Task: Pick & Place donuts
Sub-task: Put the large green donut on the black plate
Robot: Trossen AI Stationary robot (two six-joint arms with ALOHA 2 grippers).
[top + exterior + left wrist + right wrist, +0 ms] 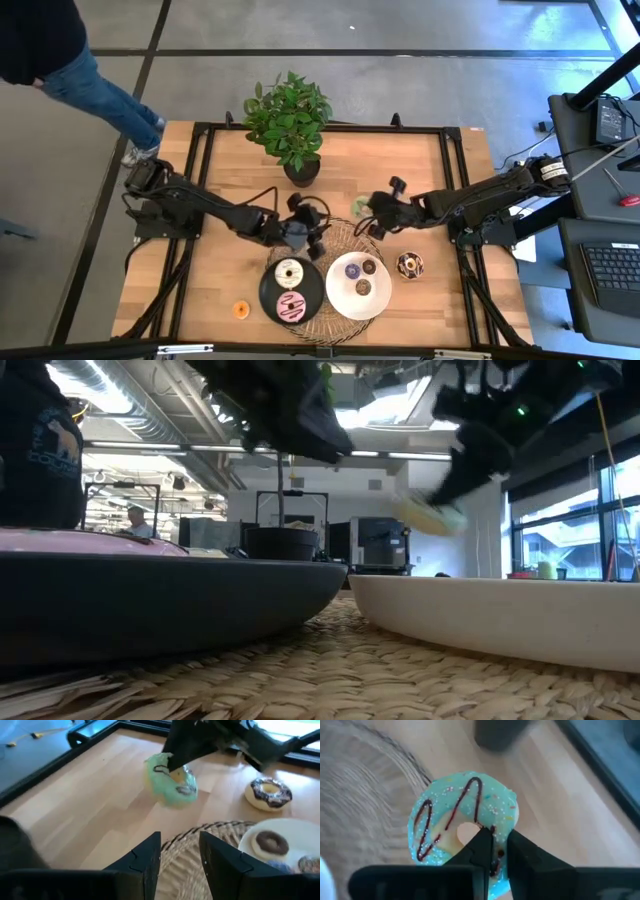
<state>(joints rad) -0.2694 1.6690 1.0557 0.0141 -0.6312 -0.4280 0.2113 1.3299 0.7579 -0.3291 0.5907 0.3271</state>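
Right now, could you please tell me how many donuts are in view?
8: cream-white and pink on the black plate; three minis on the white plate; chocolate and orange on the table; mint-green in the right pincer. Others may be hidden.

Right tool (pixel 172 762) grips mint-green donut (pixel 171 785) above table (pixel 95 810).

Grey floor (pixel 400 25) with dark seams, ceiling strip lights (pixel 130 448), tall windows (pixel 560 530), side desk (pixel 600 250) with keyboard (pixel 612 268).
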